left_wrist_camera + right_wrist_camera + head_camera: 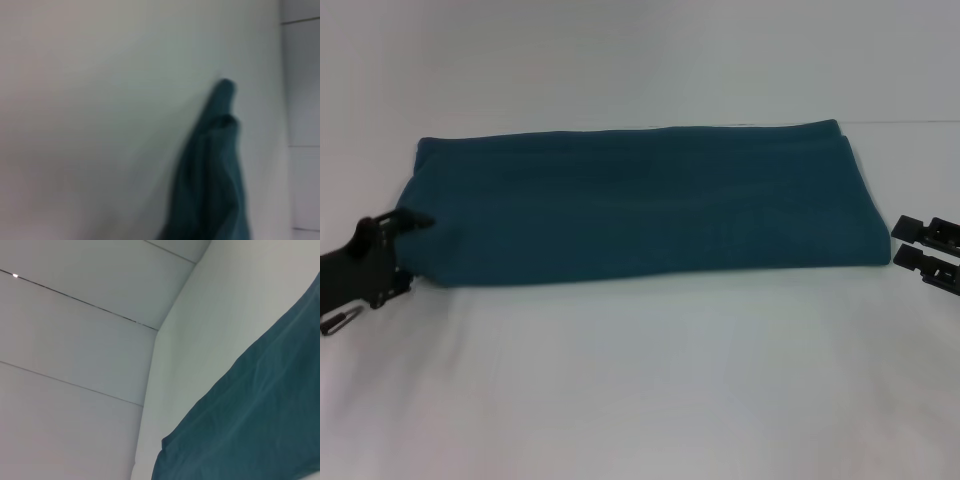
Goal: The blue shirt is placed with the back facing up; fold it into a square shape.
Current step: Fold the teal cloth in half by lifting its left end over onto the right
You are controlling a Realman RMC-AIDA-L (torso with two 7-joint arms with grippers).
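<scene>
In the head view, the large plain dark teal-blue shirt of soft matte fabric (640,205) lies on the white table (640,380), folded into a long flat band that runs from left to right across the middle of the surface, its far edge showing a doubled layer near the right end. The black left gripper (412,248) sits at the band's left end, its fingers straddling the near left corner of the cloth; the jaws are spread around that edge, and a firm pinch cannot be confirmed. The black right gripper (900,243) rests just beside the right end of the band, apart from the fabric, its two flat fingers parted. The left wrist view shows a bunched, upright fold of the shirt against the pale table. The right wrist view shows the smooth teal cloth with one corner lying on the table, a panelled white wall (75,340) behind.
</scene>
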